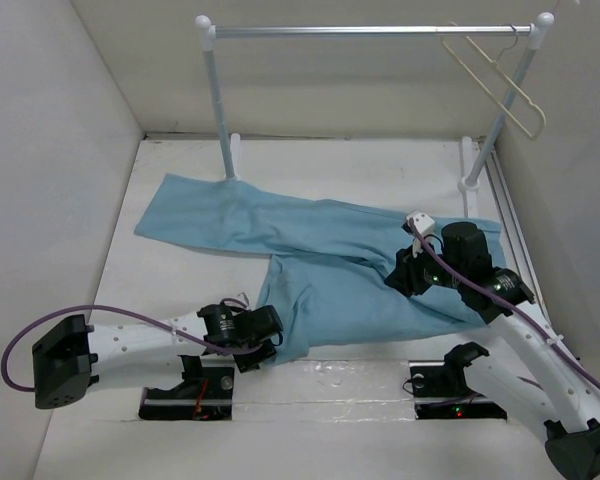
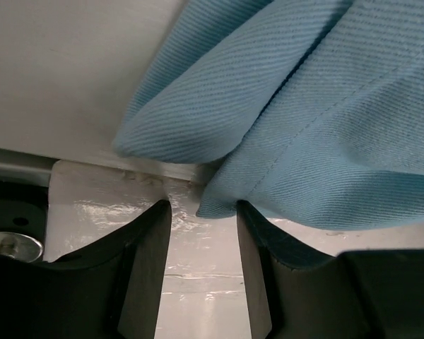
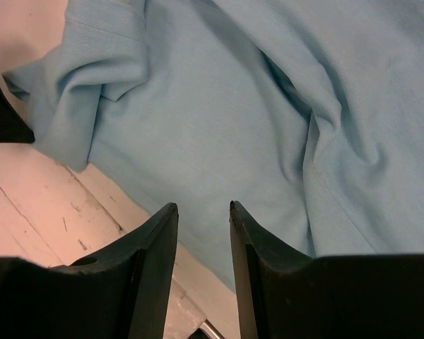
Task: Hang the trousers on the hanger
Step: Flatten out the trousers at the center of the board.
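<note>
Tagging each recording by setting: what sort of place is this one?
Probably a lab test cell, not a home: plain white walls box in the table, with a clothes rail, one hanger and the trousers laid out.

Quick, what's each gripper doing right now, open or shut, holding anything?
Left gripper: open, holding nothing, fingertips at a corner of the trousers.
Right gripper: open, holding nothing, over the trousers.

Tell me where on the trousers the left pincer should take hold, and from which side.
Likely best: the near-left corner of the trousers, a doubled fold with a thick edge. Bring the left pincer in low from the near side: its open fingers face that corner, while the rest lies flat on the table.
</note>
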Tool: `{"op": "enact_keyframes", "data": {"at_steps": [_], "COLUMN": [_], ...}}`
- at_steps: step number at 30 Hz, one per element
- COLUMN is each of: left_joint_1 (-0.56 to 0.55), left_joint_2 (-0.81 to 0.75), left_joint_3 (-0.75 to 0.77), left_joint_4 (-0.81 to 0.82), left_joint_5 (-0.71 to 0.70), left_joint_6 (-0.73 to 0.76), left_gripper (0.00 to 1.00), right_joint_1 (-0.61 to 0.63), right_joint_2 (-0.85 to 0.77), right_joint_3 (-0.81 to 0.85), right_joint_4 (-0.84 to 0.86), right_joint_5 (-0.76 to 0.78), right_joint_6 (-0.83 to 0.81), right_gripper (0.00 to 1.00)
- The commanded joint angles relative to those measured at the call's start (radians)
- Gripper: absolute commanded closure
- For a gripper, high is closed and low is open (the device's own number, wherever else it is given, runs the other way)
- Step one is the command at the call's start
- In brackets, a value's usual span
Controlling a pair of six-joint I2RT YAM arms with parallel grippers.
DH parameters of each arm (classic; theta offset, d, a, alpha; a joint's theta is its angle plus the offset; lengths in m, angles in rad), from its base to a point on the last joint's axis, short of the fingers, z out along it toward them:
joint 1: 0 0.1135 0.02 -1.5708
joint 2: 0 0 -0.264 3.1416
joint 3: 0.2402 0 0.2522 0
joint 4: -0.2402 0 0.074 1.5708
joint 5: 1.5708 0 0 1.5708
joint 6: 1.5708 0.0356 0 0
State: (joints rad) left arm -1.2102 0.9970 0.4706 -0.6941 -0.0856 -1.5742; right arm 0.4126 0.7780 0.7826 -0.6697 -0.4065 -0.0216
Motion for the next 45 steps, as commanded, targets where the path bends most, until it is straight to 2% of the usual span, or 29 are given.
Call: {"op": "enact_keyframes", "data": {"at_steps": [1,6,8,9,10,12,15,16,17,18,19,20,22,25,30,31,33,34,38,40,43,45], "left_joint_1": [-0.005,-0.005,-0.005,-0.005,-0.005,-0.005,-0.005,-0.005,-0.005,-0.005,-0.005,-0.005,0.079,0.182,0.193,0.193,0.193,0.193,0.193,0.193,0.193,0.193], "left_joint_2": [-0.008,0.031,0.058,0.072,0.072,0.077,0.025,0.002,-0.044,-0.063,-0.084,-0.119,-0.179,-0.303,-0.466,-0.477,-0.462,-0.443,-0.183,-0.033,0.075,0.091], "left_joint_3": [0.0,-0.038,-0.047,-0.046,-0.046,-0.026,0.078,0.127,0.243,0.307,0.383,0.519,0.598,0.661,0.735,0.752,0.809,0.832,1.012,1.051,1.027,0.927], "left_joint_4": [0.019,0.082,0.105,0.113,0.113,0.085,-0.049,-0.098,-0.164,-0.285,-0.35,-0.445,-0.444,-0.444,-0.443,-0.443,-0.44,-0.427,-0.381,-0.443,-0.443,-0.43], "left_joint_5": [-0.031,0.003,0.01,0.007,0.004,-0.006,-0.081,-0.161,-0.208,-0.265,-0.389,-0.446,-0.572,-0.693,-0.87,-0.947,-1.028,-1.116,-1.247,-1.296,-1.293,-1.283], "left_joint_6": [-0.041,-0.03,-0.021,-0.021,-0.021,-0.02,-0.026,-0.032,-0.047,-0.058,-0.105,-0.136,-0.051,-0.032,-0.086,-0.081,-0.04,0.02,0.352,0.425,0.419,0.376], "left_gripper": [0.62,0.62,0.67,0.74,0.74,0.98,1.0,1.0,1.0,1.0,1.0,1.0,1.0,1.0,1.0,1.0,1.0,1.0,1.0,1.0,1.0,1.0], "right_joint_1": [-0.003,-0.003,-0.003,-0.003,-0.003,-0.003,-0.003,-0.003,-0.003,-0.003,-0.003,-0.003,-0.003,-0.026,-0.086,-0.11,-0.132,-0.141,-0.204,-0.23,-0.31,-0.394], "right_joint_2": [-0.009,-0.013,-0.013,-0.01,-0.009,-0.011,-0.013,-0.011,-0.013,-0.011,-0.011,-0.013,-0.017,-0.017,0.007,0.016,0.044,0.055,0.11,0.153,0.164,0.152], "right_joint_3": [0.001,0.003,0.003,0.006,0.007,0.01,0.012,0.012,0.01,0.012,0.014,0.018,0.012,0.0,0.004,0.004,0.003,-0.002,-0.029,-0.034,-0.046,-0.058], "right_joint_4": [-0.002,0.004,0.01,0.01,0.01,0.007,0.004,0.005,0.004,0.001,-0.008,-0.017,-0.039,-0.06,-0.061,-0.051,-0.042,-0.031,0.031,0.047,0.08,0.105], "right_joint_5": [0.006,0.009,0.005,0.002,0.001,0.008,0.02,0.02,0.02,0.023,0.032,0.064,0.113,0.188,0.204,0.196,0.17,0.169,0.12,0.103,0.13,0.146], "right_joint_6": [0.009,0.014,0.017,0.018,0.018,0.019,0.018,0.018,0.018,0.02,0.02,0.02,0.046,0.057,0.068,0.068,0.068,0.072,0.089,0.097,0.115,0.124], "right_gripper": [0.59,0.59,0.59,0.59,0.59,0.59,0.59,0.59,0.59,0.59,0.59,0.59,0.59,0.59,0.51,0.51,0.48,0.47,0.44,0.43,0.43,0.43]}}
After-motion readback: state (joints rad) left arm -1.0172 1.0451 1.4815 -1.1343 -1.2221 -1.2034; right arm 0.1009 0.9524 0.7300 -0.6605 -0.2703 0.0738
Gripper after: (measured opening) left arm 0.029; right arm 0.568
